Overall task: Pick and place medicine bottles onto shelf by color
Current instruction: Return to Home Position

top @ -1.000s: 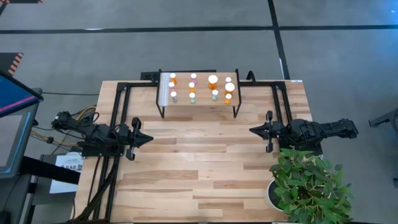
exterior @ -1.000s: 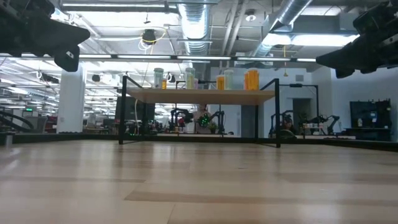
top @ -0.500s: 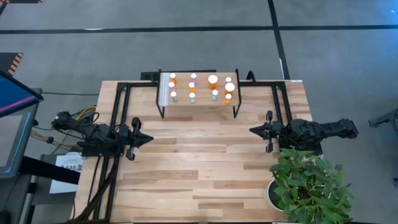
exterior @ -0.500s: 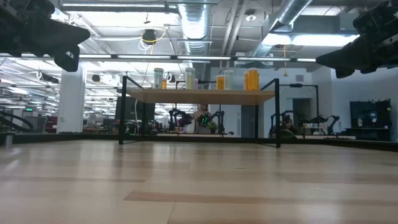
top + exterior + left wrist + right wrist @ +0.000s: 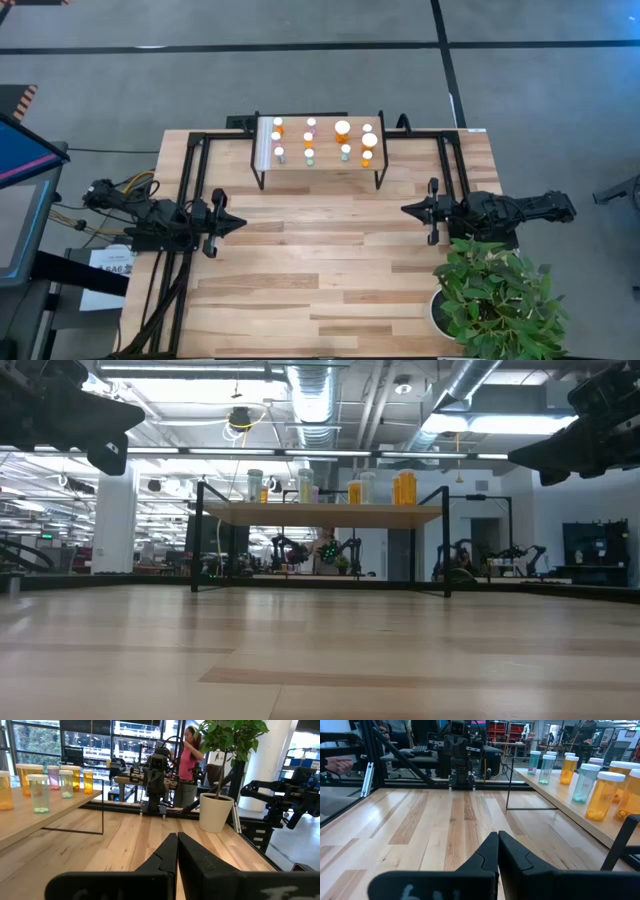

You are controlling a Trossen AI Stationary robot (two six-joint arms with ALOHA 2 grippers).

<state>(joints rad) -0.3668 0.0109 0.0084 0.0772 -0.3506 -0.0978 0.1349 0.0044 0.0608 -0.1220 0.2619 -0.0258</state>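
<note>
Left end effector (image 5: 240, 222), right end effector (image 5: 405, 209) both closed, empty; medicine bottles (image 5: 343, 128) on shelf (image 5: 325, 166) overlapping in low view.

Mid counter (image 5: 320, 262) is bare wood, open lane between left end effector (image 5: 236, 224) and right end effector (image 5: 405, 210). Both sit at opposite side edges, fingers pressed together, tips pointing inward. Far edge, centred: the shelf (image 5: 322, 166), its top crowded with bottles (image 5: 343, 128) and only narrow gaps between rows. Space under it is open between thin black legs. Near right corner is blocked by the plant (image 5: 495, 295), leaves just beside the right arm. Black frame rails (image 5: 188, 165) flank the shelf on both sides.
</note>
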